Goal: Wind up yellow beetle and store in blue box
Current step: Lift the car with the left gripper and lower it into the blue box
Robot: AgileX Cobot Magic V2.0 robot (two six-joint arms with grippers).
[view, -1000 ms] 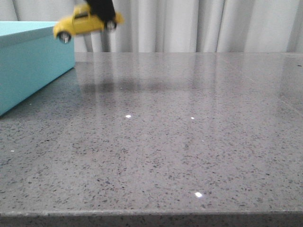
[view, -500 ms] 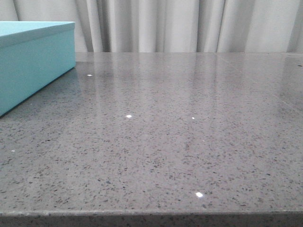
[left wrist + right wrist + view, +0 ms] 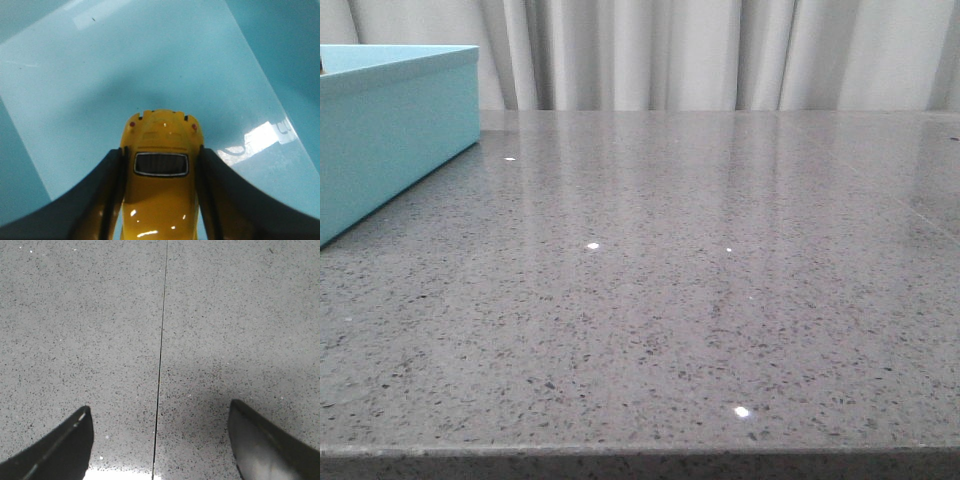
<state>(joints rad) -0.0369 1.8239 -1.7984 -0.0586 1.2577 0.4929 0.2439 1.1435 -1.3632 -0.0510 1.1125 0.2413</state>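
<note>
Where left fingers (image 3: 107, 200) pinch: yellow beetle (image 3: 161, 180), seemingly inside blue box (image 3: 150, 65).

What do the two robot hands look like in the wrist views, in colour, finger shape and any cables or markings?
Only the fingers show. The left hand has two smooth black fingers that curve and widen toward the picture's edge, with a dull sheen. The right hand has two similar black tapered fingers, slightly glossy with pale highlights. No cables, labels or markings are visible in either view, and the front view shows neither arm.
</note>
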